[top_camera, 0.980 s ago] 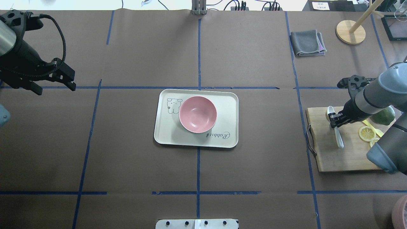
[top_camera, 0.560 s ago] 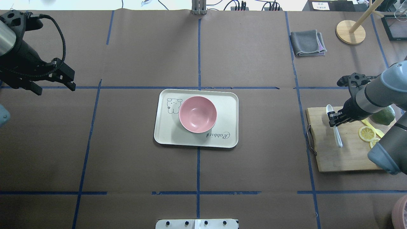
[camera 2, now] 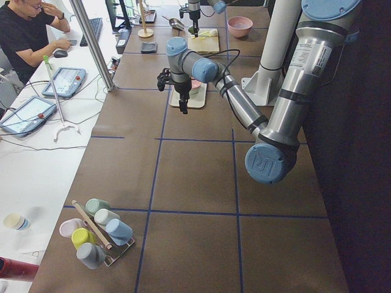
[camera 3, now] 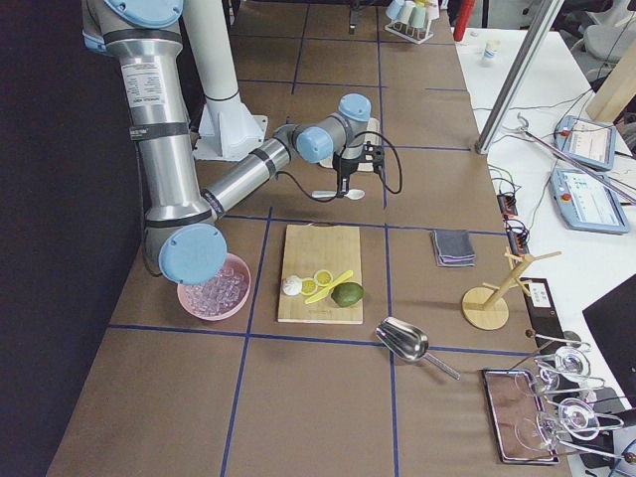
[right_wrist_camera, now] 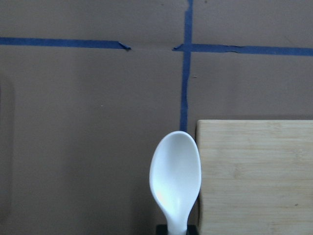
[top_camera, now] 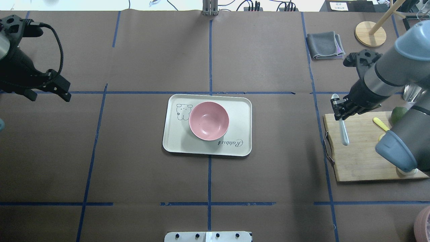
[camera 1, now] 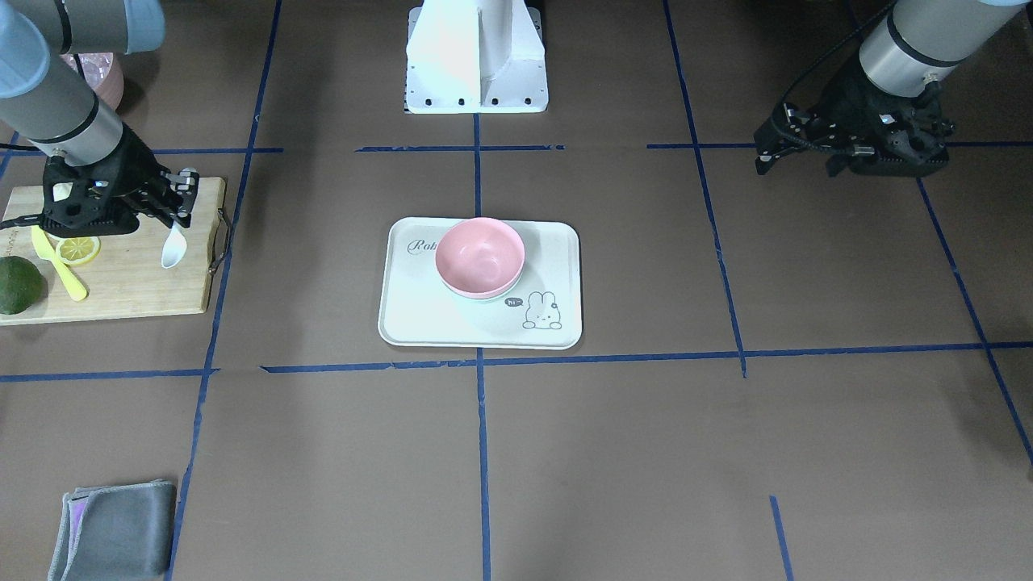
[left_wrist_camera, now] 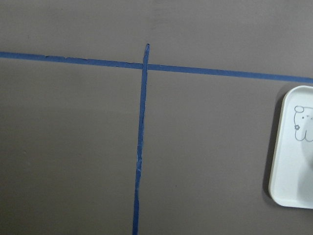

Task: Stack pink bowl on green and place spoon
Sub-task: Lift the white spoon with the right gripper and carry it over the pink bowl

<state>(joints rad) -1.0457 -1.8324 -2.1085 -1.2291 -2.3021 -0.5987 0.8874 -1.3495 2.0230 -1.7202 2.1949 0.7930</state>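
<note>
The pink bowl (top_camera: 209, 121) sits on a cream tray (top_camera: 240, 111) at the table's middle. In the front view (camera 1: 479, 257) a pale green rim (camera 1: 484, 296) shows under it. My right gripper (top_camera: 339, 110) is shut on the handle of a white spoon (top_camera: 343, 132) and holds it in the air over the inner edge of the cutting board (top_camera: 359, 161). The spoon's bowl (right_wrist_camera: 175, 178) fills the bottom of the right wrist view and also shows from the front (camera 1: 173, 247). My left gripper (top_camera: 33, 94) hangs open and empty at the far left, well away from the tray.
The board carries lemon slices (camera 1: 78, 249), a yellow utensil (camera 1: 60, 270) and a green fruit (camera 1: 16, 284). A grey cloth (top_camera: 325, 45) and a wooden stand (top_camera: 370, 33) lie at the back right. A pink bowl of ice (camera 3: 214, 288) and a metal scoop (camera 3: 402, 338) stand near the board.
My right gripper has risen with the spoon and moved away from the board's middle toward its inner far corner. My left arm has drawn back a little to the left.
</note>
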